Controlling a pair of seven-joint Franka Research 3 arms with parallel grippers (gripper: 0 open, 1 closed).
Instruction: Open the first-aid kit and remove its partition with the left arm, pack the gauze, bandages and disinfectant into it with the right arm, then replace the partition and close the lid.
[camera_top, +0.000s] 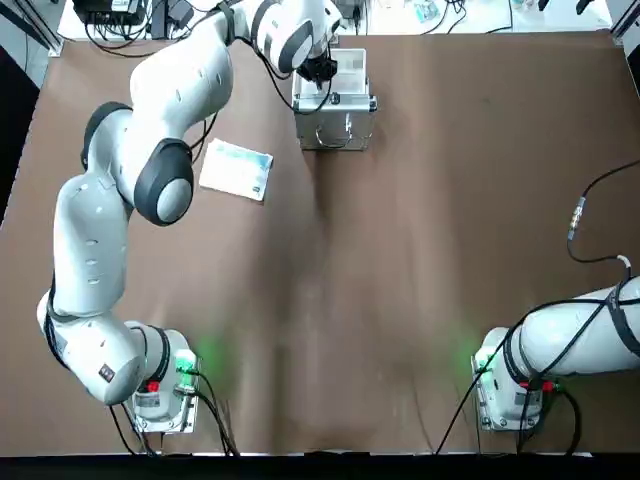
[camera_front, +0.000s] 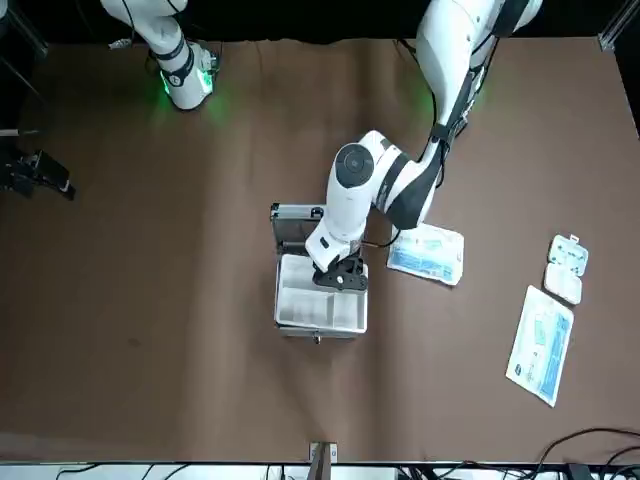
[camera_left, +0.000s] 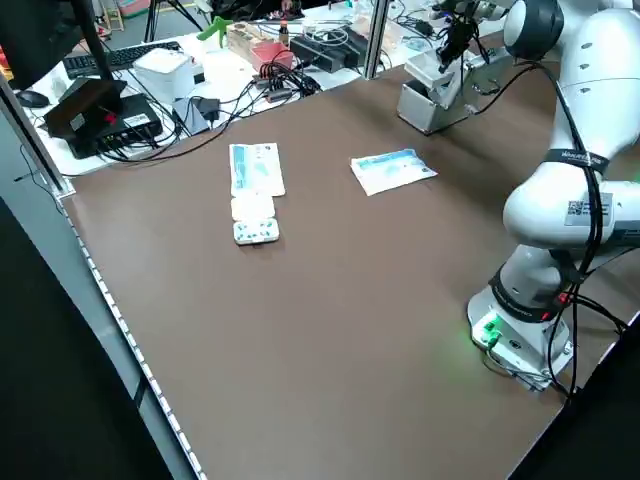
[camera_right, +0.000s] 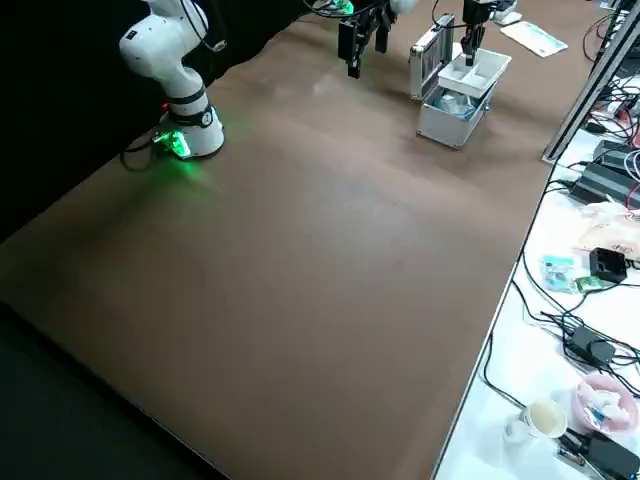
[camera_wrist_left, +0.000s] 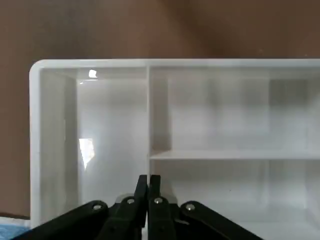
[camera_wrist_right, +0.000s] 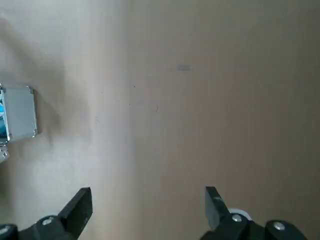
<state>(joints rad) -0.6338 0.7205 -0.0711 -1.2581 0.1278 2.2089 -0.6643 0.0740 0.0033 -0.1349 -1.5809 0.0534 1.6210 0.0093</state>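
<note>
1. Seeing the first-aid kit near the far edge of the table, with the lid open toward the robot and some clear-blue plastic inside.
2. Got the white partition right above the kit, pinched by a divider wall in the closed left gripper.
3. Can spot one blue-white packet lying near the kit, on the robot's left.
4. Further left, can see a second packet with a white blister pack just beside it.
5. Also seeing the right gripper up over the robot's right part of the table, wide apart and holding nothing.
</note>
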